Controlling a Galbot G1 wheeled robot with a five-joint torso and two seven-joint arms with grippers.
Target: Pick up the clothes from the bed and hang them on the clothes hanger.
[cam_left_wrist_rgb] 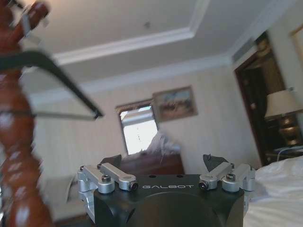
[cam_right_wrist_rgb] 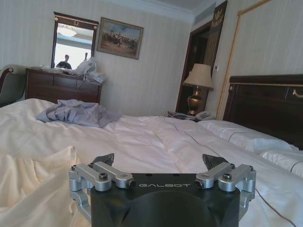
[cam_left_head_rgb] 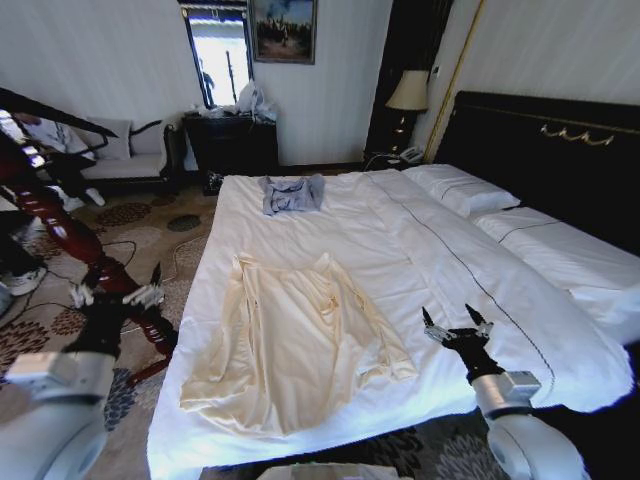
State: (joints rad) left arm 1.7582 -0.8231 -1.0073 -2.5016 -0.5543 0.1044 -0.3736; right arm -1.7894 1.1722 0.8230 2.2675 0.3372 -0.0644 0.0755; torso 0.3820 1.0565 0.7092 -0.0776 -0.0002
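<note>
The cream clothes (cam_left_head_rgb: 290, 340) lie spread flat on the near part of the white bed (cam_left_head_rgb: 400, 230), collar toward the bed's far end; their edge (cam_right_wrist_rgb: 33, 175) shows in the right wrist view. My right gripper (cam_left_head_rgb: 455, 327) (cam_right_wrist_rgb: 160, 161) is open and empty, low over the sheet just right of the clothes. To the left of the bed my left gripper (cam_left_head_rgb: 115, 292) (cam_left_wrist_rgb: 162, 163) is open and empty, beside the dark red post (cam_left_head_rgb: 70, 240). The black clothes hanger (cam_left_head_rgb: 50, 110) (cam_left_wrist_rgb: 61, 75) hangs on that post, above and left of the left gripper.
A small grey-blue garment (cam_left_head_rgb: 292, 193) lies at the bed's far side. Pillows (cam_left_head_rgb: 465, 190) rest against the black headboard (cam_left_head_rgb: 560, 150). A dark dresser (cam_left_head_rgb: 230, 140), a sofa (cam_left_head_rgb: 125, 160) and a lamp (cam_left_head_rgb: 408, 95) line the far wall. Cables (cam_left_head_rgb: 130, 250) cross the patterned carpet.
</note>
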